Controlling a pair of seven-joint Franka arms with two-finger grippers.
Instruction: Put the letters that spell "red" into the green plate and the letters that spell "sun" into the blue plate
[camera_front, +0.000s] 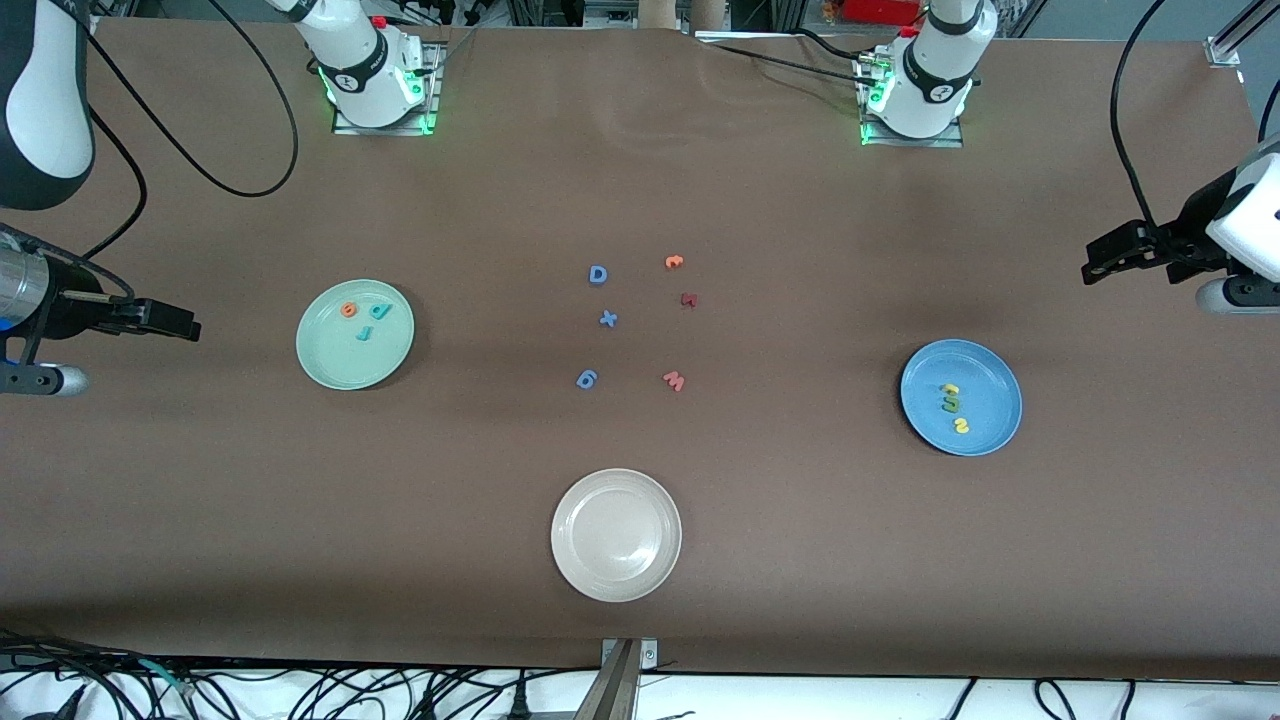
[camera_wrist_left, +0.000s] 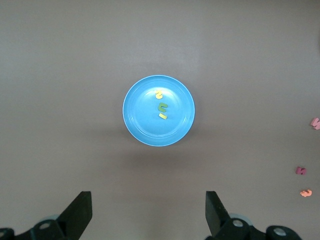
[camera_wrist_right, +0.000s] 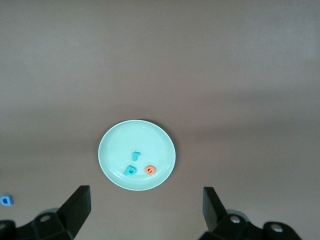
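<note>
The green plate (camera_front: 340, 365) lies toward the right arm's end of the table. In it are the orange "e" (camera_front: 348, 310), the teal "d" (camera_front: 378, 311) and the thin teal "r" (camera_front: 364, 333). My right gripper (camera_front: 172, 321) hangs open and empty over bare table beside that plate; its wrist view shows the green plate (camera_wrist_right: 120, 145) past the open right gripper (camera_wrist_right: 146, 200). The blue plate (camera_front: 990, 400) lies toward the left arm's end and holds a yellow "u" (camera_front: 950, 388), a dark green "n" (camera_front: 950, 403) and a yellow "s" (camera_front: 962, 426). My left gripper (camera_front: 1105, 258) is open and empty over table near the blue plate (camera_wrist_left: 145, 120).
A whitish-beige plate (camera_front: 616, 580) with nothing in it sits nearest the front camera. Loose letters lie mid-table: blue D (camera_front: 598, 275), blue x (camera_front: 608, 319), another blue letter (camera_front: 587, 379), an orange one (camera_front: 674, 262), a dark red one (camera_front: 688, 300) and a pink-red one (camera_front: 674, 380).
</note>
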